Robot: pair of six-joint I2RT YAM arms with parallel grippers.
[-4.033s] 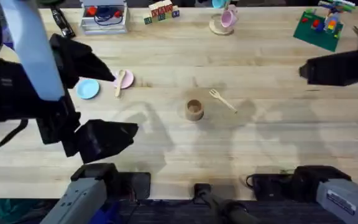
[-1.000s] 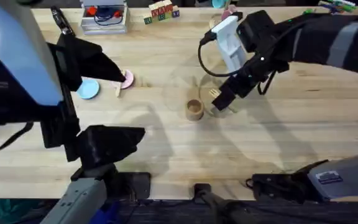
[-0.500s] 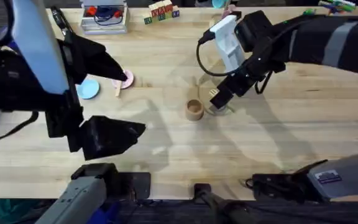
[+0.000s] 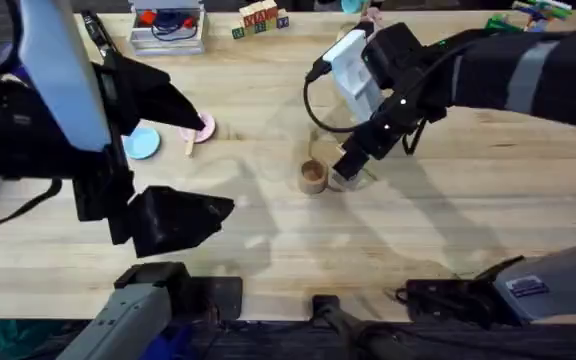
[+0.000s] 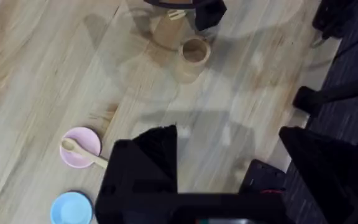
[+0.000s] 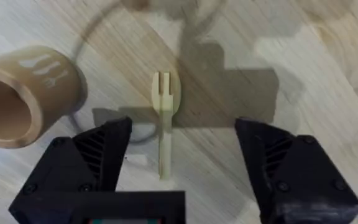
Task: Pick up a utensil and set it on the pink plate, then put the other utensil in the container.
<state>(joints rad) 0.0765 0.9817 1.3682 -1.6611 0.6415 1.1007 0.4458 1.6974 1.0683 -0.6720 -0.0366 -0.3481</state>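
The wooden spoon (image 5: 82, 151) lies across the pink plate (image 5: 73, 144), its handle sticking off the rim. In the overhead view my raised left arm partly covers the pink plate (image 4: 204, 128), and the spoon's handle (image 4: 190, 146) shows below it. My left gripper (image 5: 229, 134) hangs open and empty high above the table. The brown container (image 4: 313, 176) stands mid-table, and the wooden fork (image 6: 164, 118) lies flat just right of the container (image 6: 23, 93). My right gripper (image 6: 185, 127) is open low over the fork, one finger on each side of its handle. From overhead the right gripper (image 4: 346, 170) covers the fork.
A light blue plate (image 4: 141, 143) sits just left of the pink plate. Along the back edge are a box with red items (image 4: 168, 25), toy blocks (image 4: 260, 17) and a green toy base (image 4: 528, 10). The right arm's cable loops above the container.
The right arm came in from the far right, and over the last second its gripper has dropped and shifted slightly left over the fork. The left arm has barely moved.
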